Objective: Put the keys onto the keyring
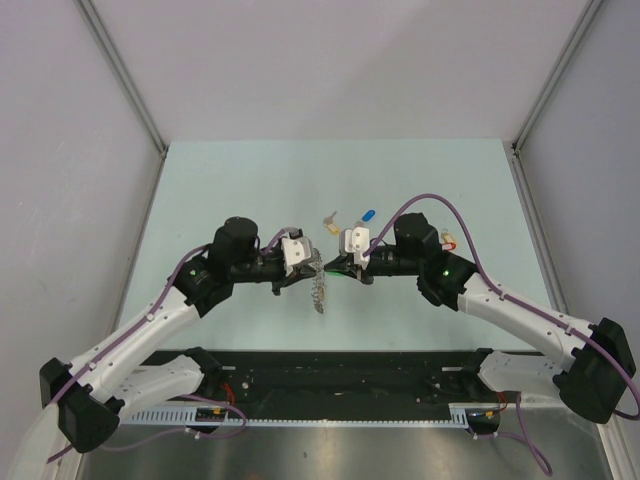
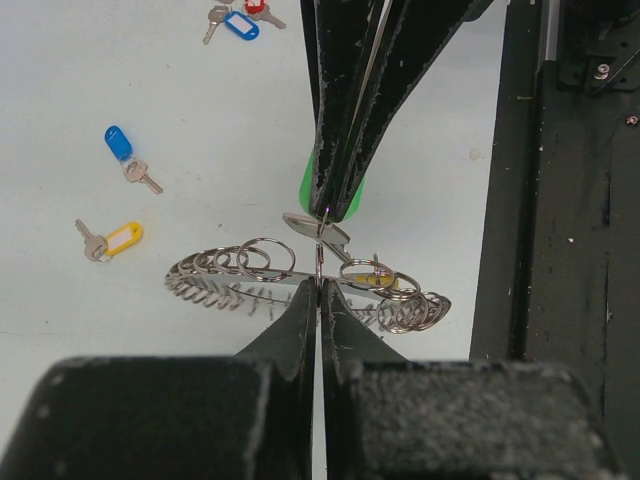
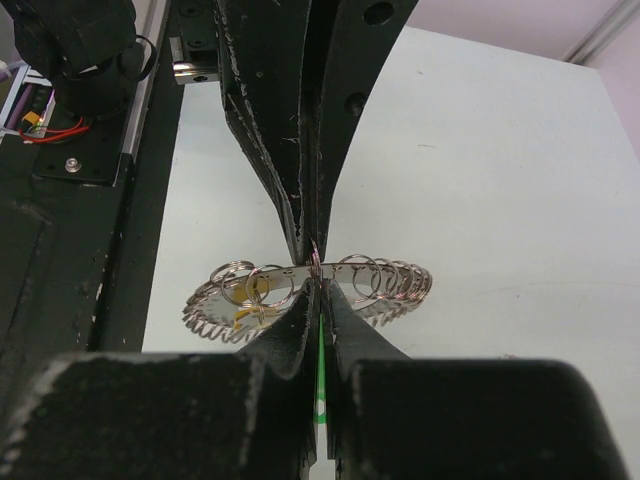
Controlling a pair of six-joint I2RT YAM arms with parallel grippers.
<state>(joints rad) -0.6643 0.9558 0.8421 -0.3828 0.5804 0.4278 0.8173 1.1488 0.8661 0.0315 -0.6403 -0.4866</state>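
Note:
The keyring [image 1: 318,288], a wire ring strung with several small silver split rings, hangs between my two grippers above the table. My left gripper [image 1: 308,262] is shut on one of its rings; the left wrist view shows the jaws [image 2: 320,288] closed on the ring's edge, with the keyring [image 2: 230,272] spreading out to both sides. My right gripper [image 1: 337,262] faces it tip to tip and is shut on the green-tagged key [image 3: 321,352], whose tag [image 2: 308,185] shows between the jaws. In the right wrist view the right gripper [image 3: 318,288] meets the keyring [image 3: 390,280].
Loose keys lie on the table beyond the grippers: a yellow-tagged key [image 1: 330,222] [image 2: 122,239], a blue-tagged key [image 1: 368,214] [image 2: 120,145], and red- and blue-tagged keys [image 1: 447,241] by the right arm. The black base rail [image 1: 330,380] runs along the near edge.

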